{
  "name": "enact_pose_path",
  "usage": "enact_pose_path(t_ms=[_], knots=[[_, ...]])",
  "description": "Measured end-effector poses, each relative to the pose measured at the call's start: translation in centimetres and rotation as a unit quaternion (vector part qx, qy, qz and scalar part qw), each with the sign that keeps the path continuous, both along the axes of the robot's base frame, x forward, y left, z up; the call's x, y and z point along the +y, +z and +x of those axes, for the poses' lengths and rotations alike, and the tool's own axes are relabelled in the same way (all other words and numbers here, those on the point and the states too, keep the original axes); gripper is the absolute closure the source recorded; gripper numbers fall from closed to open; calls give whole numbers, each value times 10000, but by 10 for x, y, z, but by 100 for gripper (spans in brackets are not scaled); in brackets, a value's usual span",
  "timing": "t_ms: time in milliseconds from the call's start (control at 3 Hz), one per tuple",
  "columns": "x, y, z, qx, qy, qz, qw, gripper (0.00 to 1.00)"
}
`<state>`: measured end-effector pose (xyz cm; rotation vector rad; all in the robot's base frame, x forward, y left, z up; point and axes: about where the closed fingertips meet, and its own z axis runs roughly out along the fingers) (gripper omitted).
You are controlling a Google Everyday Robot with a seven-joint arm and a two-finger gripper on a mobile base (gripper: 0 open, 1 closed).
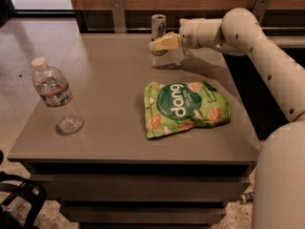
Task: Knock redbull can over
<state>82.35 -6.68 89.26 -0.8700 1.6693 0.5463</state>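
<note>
At the far edge of the tabletop (109, 80) we saw the redbull can (158, 26) standing upright. Our end effector (157, 45) pointed in from the right, its tip at the can's lower half; we could not tell whether it was apart or together. Nearer lay a green Dang snack bag (186, 108), and a water bottle (56, 97) stood at the left.

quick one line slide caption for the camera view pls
Gripper at the upright redbull can by the table's far edge; green dang bag and water bottle sit nearer.
</note>
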Motion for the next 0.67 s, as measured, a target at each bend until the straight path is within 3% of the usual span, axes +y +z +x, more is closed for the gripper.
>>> enact_pose_path(t_ms=[667], knots=[[26,-20,15,13,-115,606,9981,0]])
